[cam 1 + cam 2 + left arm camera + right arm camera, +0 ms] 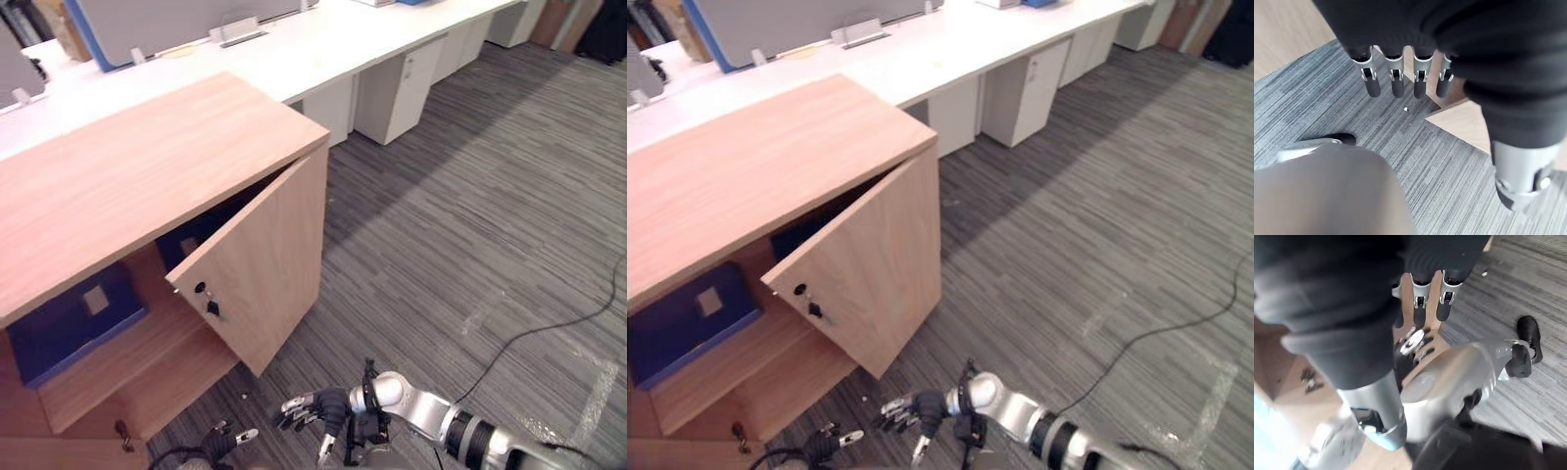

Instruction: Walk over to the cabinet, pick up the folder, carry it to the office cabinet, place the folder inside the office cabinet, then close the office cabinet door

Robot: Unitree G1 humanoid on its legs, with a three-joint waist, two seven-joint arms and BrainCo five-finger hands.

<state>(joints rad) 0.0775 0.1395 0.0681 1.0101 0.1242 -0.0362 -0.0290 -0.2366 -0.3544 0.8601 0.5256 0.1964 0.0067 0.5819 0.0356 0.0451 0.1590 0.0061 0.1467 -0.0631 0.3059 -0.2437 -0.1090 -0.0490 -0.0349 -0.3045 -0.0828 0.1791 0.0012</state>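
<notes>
- Lying flat on the upper shelf inside the office cabinet, at the left of the scene, the blue folder is already stowed, with no hand on it.
- It looks light, stiff-covered and smooth (likely slippery to pinch), so any regrip would best take its near edge between thumb and fingers.
- Just right of it the cabinet door stands ajar, a key hanging near its free edge. It is a rigid panel that should swing on a flat push beside that key.
- The right hand hangs low and near, fingers loosely apart, holding nothing.
- The left hand is lower left, fingers straight and spread, empty.
- Grey carpet lies to the right and white desks stand beyond.
</notes>
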